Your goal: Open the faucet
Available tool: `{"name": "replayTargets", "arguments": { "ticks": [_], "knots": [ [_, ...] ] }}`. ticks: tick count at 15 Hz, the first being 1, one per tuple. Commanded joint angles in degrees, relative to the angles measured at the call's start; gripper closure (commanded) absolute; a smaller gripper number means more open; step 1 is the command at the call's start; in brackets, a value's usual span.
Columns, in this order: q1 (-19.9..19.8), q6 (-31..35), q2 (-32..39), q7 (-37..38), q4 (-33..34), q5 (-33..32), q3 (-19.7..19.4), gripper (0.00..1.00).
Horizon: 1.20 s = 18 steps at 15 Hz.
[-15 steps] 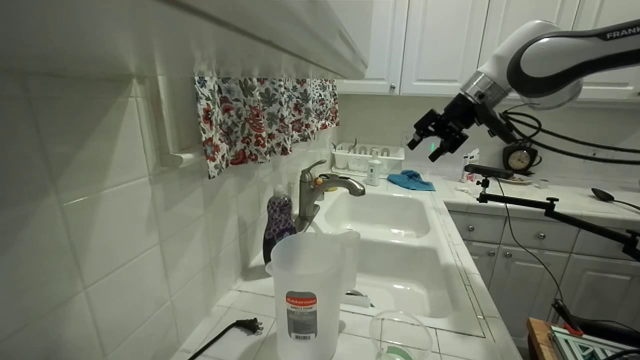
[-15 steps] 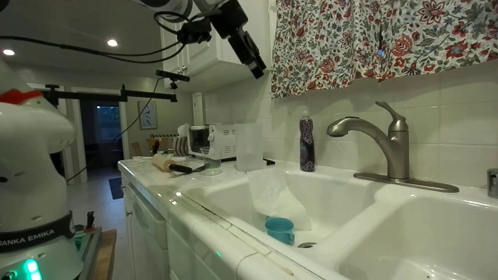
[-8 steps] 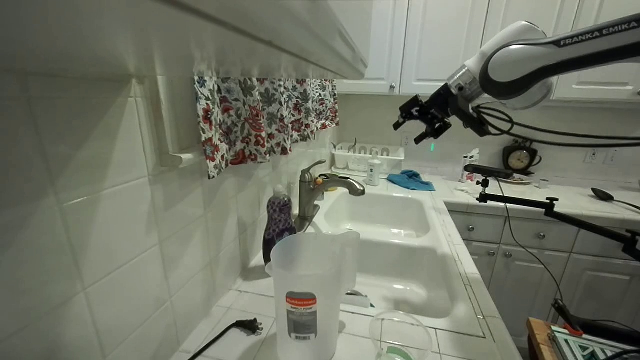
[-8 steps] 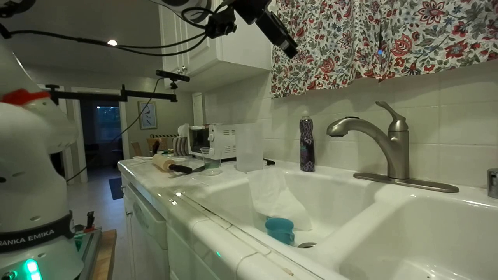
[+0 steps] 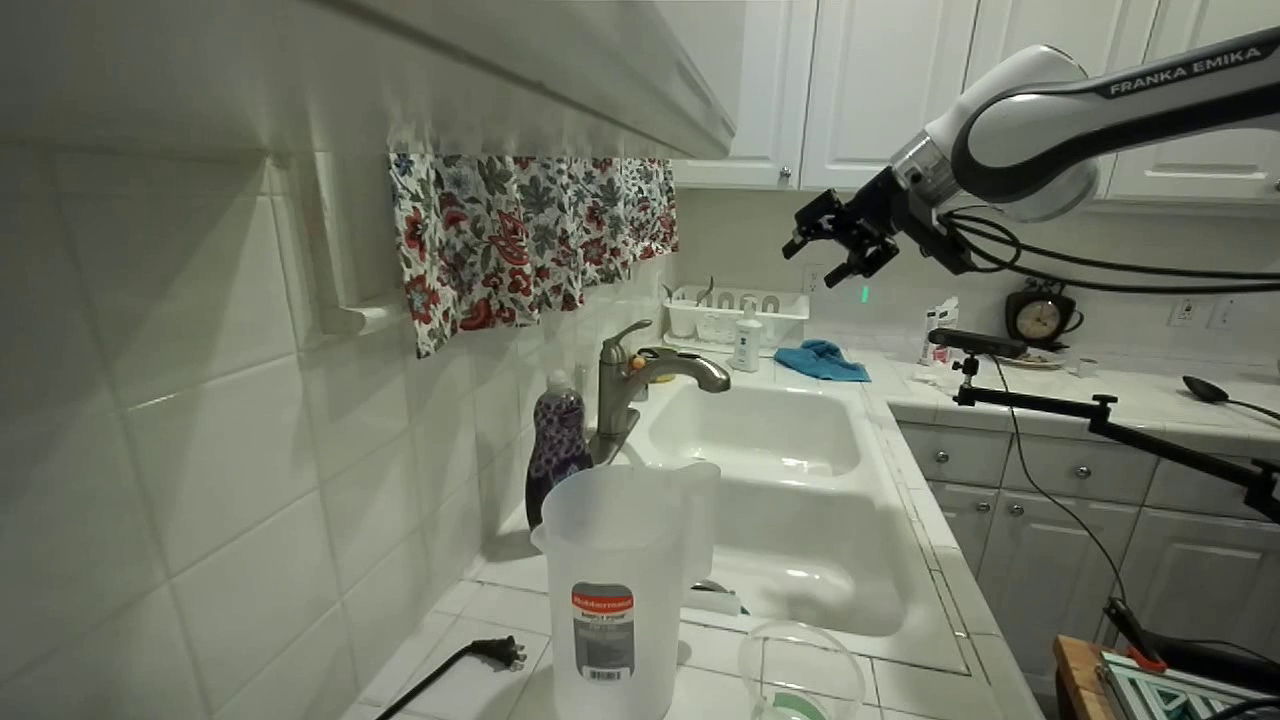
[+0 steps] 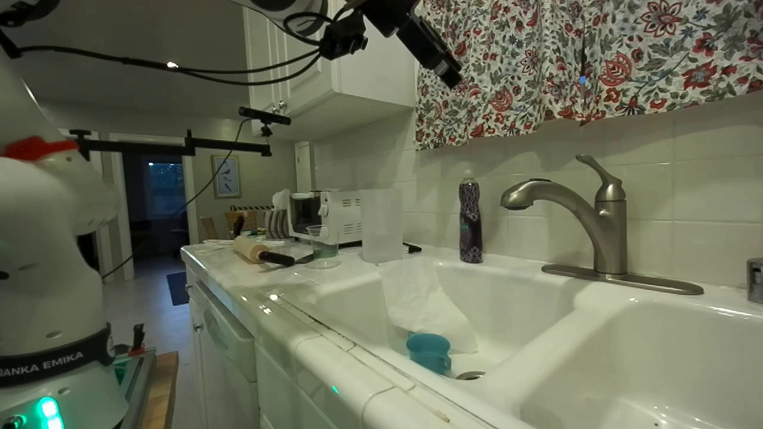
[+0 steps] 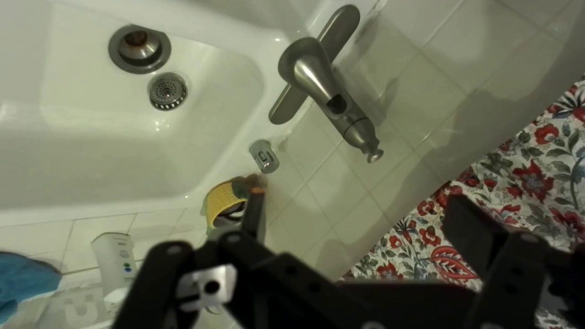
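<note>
The brushed-metal faucet [image 5: 612, 395] stands behind the sink against the tiled wall. It also shows in an exterior view [image 6: 611, 238]. Its lever handle [image 6: 599, 170] sits on top and slants up. My gripper [image 5: 814, 262] is open and empty, in the air higher than the faucet and apart from it. In an exterior view the gripper [image 6: 454, 78] overlaps the curtain's edge. In the wrist view, the faucet [image 7: 315, 75] lies above my widely parted jaws, with the slim tip of its upper part pointing toward the gap between the fingers.
The translucent jug [image 5: 590, 540] and a purple bottle [image 5: 558, 440] stand beside the faucet. A floral curtain [image 6: 512, 71] hangs above. A blue cup [image 6: 429, 353] is in the sink. A dish rack [image 5: 790, 305] and blue cloth [image 5: 822, 360] are at the back. An upper cabinet overhangs.
My gripper has moved left and slightly up in an exterior view, toward the wall side, now overlapping the curtain in an exterior view. Most motion was earlier. The faucet has not moved.
</note>
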Motion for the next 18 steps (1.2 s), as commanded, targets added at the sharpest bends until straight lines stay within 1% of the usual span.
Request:
{"name": "replayTargets", "arguments": {
  "ticks": [1, 4, 6, 8, 10, 13, 15, 18],
  "knots": [
    [-1.0, 6.29, 6.21, 4.61, 3.04, 3.13, -0.2, 0.0],
    [-0.66, 12.37, 11.57, 7.1, 5.71, 6.62, -1.08, 0.0],
    [0.22, 14.95, 15.07, 7.51, 8.86, 10.05, -1.87, 0.0],
    [2.01, 16.45, 17.9, 5.52, 12.27, 15.46, -2.62, 0.0],
    [4.09, 16.2, 20.7, 2.64, 16.77, 23.06, -2.83, 0.0],
    [4.98, 14.83, 25.17, 0.24, 23.98, 31.73, -1.98, 0.0],
    [4.72, 14.35, 28.19, -0.36, 27.66, 35.21, -1.48, 0.0],
    [3.81, 13.26, 31.84, -0.14, 31.17, 38.16, -1.09, 0.0]
  ]
}}
